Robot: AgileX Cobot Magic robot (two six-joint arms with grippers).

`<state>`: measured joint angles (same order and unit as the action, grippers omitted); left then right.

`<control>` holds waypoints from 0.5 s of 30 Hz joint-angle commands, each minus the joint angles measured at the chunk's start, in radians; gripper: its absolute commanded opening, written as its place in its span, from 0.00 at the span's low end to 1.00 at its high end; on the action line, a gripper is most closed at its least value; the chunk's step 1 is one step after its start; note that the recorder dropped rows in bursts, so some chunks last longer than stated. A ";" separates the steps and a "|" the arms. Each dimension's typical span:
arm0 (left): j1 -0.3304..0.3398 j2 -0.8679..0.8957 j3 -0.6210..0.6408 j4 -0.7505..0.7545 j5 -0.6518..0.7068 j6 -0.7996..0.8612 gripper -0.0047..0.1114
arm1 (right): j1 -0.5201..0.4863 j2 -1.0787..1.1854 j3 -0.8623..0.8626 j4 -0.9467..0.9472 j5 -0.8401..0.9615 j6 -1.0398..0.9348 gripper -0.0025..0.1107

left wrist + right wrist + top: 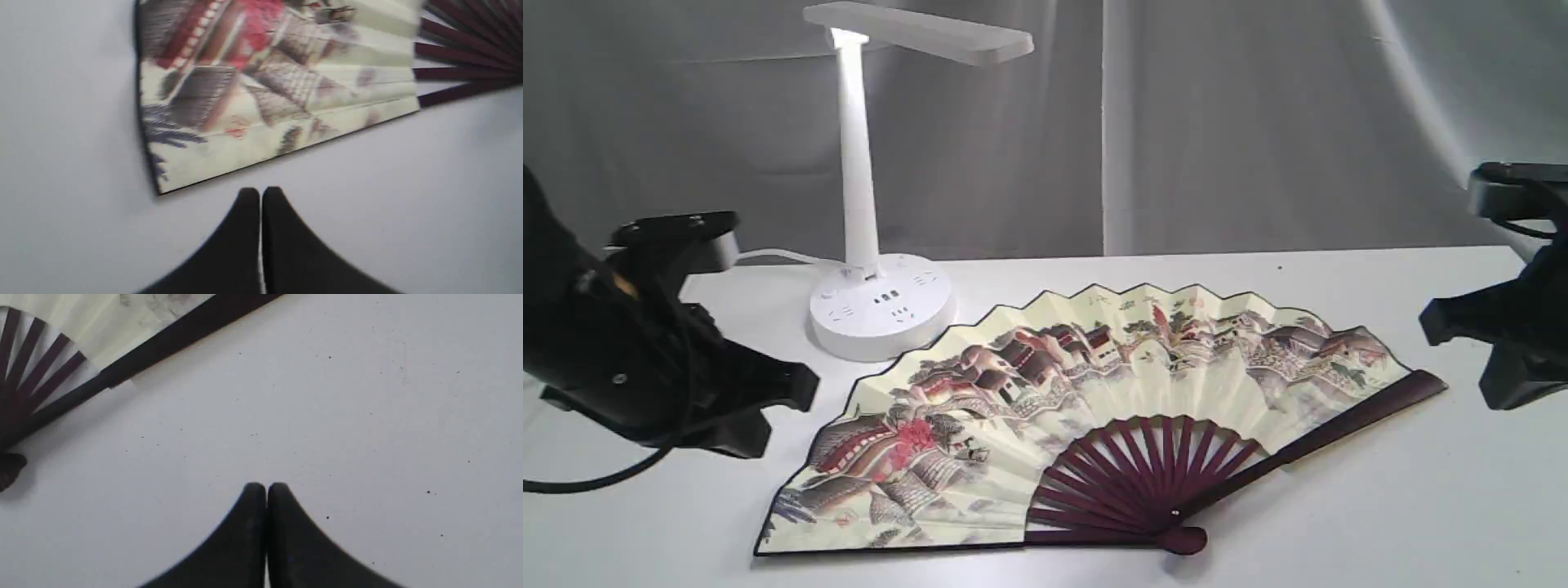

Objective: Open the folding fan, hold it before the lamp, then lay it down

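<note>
**Inspector:** From the room-side view, where is the folding fan?

**Onlooker:** The folding fan lies fully spread and flat on the worktop, painted side up. Its pivot points to the near edge and the leaf arcs away to the far side. Its long axis runs left to right, one guard along the near left and the other slanting to the far right. The lamp stands far left, behind the fan and apart from it.

**Inspector:** And the claws?

**Onlooker:** The left claw hangs just off the fan's left end, and the right claw off the right guard's tip. Neither touches the fan.

**Inspector:** The left wrist view?

**Onlooker:** The left claw is pinched closed with nothing in it. The fan's near-left edge lies just ahead of its tips.

**Inspector:** The right wrist view?

**Onlooker:** The right claw is also closed and empty. The fan's dark guard is farther from its tips, over bare worktop.

**Inspector:** Your judgement?

**Onlooker:** The fan looks laid down and the task near done. For any further grasp the left claw sits nearer, and it would have to open first.
</note>
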<state>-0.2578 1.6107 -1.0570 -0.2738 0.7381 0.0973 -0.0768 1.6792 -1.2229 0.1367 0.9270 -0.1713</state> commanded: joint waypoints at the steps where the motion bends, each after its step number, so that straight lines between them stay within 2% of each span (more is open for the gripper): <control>1: 0.068 -0.011 -0.007 0.030 0.043 -0.032 0.04 | 0.058 -0.028 0.000 -0.057 -0.006 0.069 0.02; 6: 0.117 -0.011 -0.007 0.218 0.100 -0.168 0.04 | 0.090 -0.037 0.000 -0.072 0.007 0.117 0.02; 15: 0.119 -0.011 -0.007 0.228 0.095 -0.173 0.04 | 0.085 -0.107 0.116 -0.088 -0.033 0.082 0.02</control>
<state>-0.1405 1.6107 -1.0570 -0.0470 0.8404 -0.0611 0.0102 1.5981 -1.1252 0.0637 0.9155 -0.0775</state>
